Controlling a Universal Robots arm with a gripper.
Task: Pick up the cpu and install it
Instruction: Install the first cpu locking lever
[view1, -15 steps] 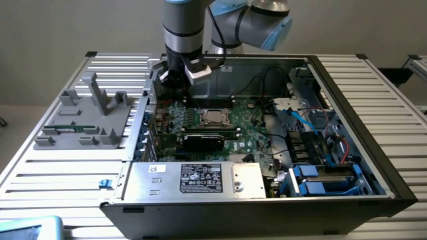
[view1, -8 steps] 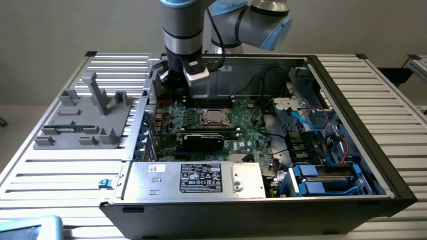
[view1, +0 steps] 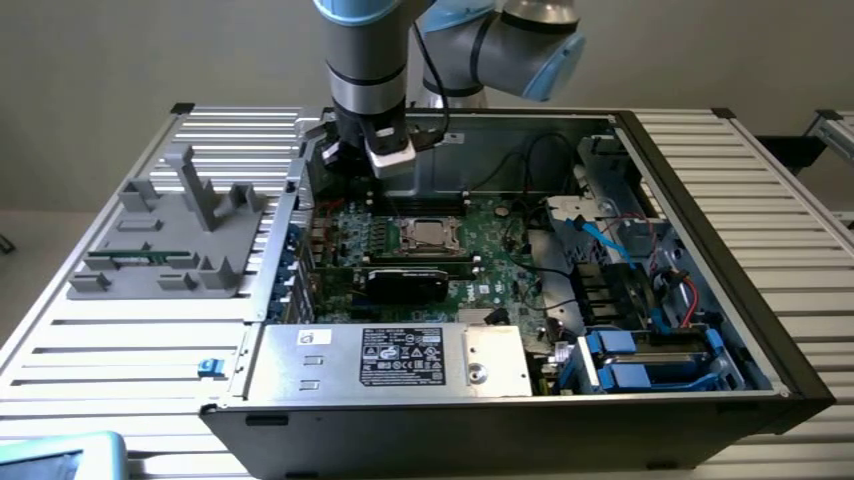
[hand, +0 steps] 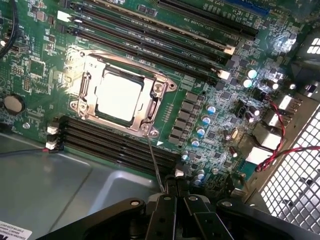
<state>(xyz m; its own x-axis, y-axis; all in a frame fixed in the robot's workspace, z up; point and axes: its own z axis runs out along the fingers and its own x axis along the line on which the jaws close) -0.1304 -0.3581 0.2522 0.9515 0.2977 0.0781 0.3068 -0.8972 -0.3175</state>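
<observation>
Robot at the socket: a single arm (view1: 367, 60) hangs over an open computer case (view1: 754, 300). Its one gripper (hand: 175, 186) is closed tight, fingertips pressed together and carrying no chip. The cpu (hand: 117, 95), one only, lies flat inside the socket frame (hand: 152, 102) at the middle of the green motherboard (hand: 210, 85). In the exterior view the gripper stands at about 11 o'clock from it, near but apart. By the look of things the pick-up and placing are done and the work stands at the seating stage, with the chip's pale metal top level within the frame. A single thin metal rod (hand: 154, 160) runs from a corner of the frame toward the fingertips; whether they pinch it cannot be told. Any further move here would call for a fine, steady touch, since two banks of black memory slots (hand: 115, 142) flank the socket closely and the rod is slender. Counted in the exterior view: one grey fixture (view1: 174, 230) at 9 o'clock of the case, on the slatted table (view1: 120, 350), bearing one green memory stick (view1: 140, 255). One labelled metal box (view1: 387, 355) sits at 6 o'clock of the motherboard, and one black card (view1: 407, 282) lies between box and socket.
</observation>
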